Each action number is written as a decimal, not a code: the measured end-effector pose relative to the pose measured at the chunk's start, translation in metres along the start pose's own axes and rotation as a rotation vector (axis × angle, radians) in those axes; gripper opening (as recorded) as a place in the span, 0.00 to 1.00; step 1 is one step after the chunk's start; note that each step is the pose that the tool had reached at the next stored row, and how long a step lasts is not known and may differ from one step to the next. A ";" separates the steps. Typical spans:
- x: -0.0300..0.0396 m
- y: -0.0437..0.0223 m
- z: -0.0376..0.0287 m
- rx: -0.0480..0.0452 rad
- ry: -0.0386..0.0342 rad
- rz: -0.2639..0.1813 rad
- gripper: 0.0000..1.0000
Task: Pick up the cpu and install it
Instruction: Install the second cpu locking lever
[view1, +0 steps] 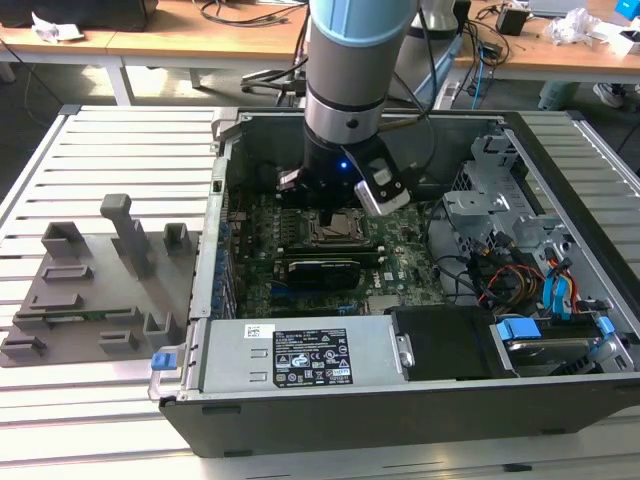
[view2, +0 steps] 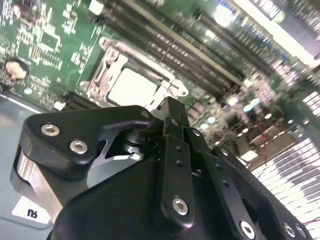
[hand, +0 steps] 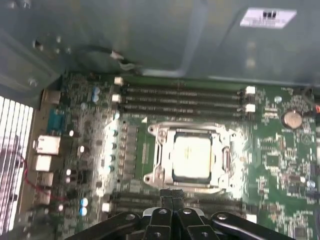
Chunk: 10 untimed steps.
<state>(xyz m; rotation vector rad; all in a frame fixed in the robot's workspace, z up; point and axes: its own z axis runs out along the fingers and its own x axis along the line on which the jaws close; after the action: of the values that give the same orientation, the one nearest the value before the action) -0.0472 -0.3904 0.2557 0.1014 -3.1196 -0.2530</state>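
The cpu (hand: 192, 157) lies flat inside the metal socket frame (hand: 155, 145) on the green motherboard, its silver top plate facing up. It also shows in the second wrist view (view2: 132, 87) and, in the exterior view, in the socket (view1: 342, 228) just under the arm's tool. My gripper (hand: 171, 199) hangs slightly above the board by the socket's edge, beside the cpu rather than around it. Its two black fingers (view2: 170, 112) are pressed together with nothing between them.
The open computer case (view1: 215, 180) walls the board in on all sides. Memory slots (hand: 180, 95) run along both sides of the socket. A power supply (view1: 300, 355), a drive cage (view1: 500, 200) and loose cables (view1: 510, 275) crowd the case. A grey plastic fixture (view1: 100, 290) lies outside on the slatted table.
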 end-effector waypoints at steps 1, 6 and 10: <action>0.0003 -0.0040 -0.0006 -0.0001 0.0000 0.000 0.11; 0.0007 -0.0108 -0.0017 -0.0015 -0.0002 0.000 0.11; 0.0008 -0.0131 0.0051 -0.0240 -0.0017 0.000 0.11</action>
<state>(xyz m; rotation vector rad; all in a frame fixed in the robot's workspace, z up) -0.0473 -0.4025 0.2485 0.1014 -3.1172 -0.2906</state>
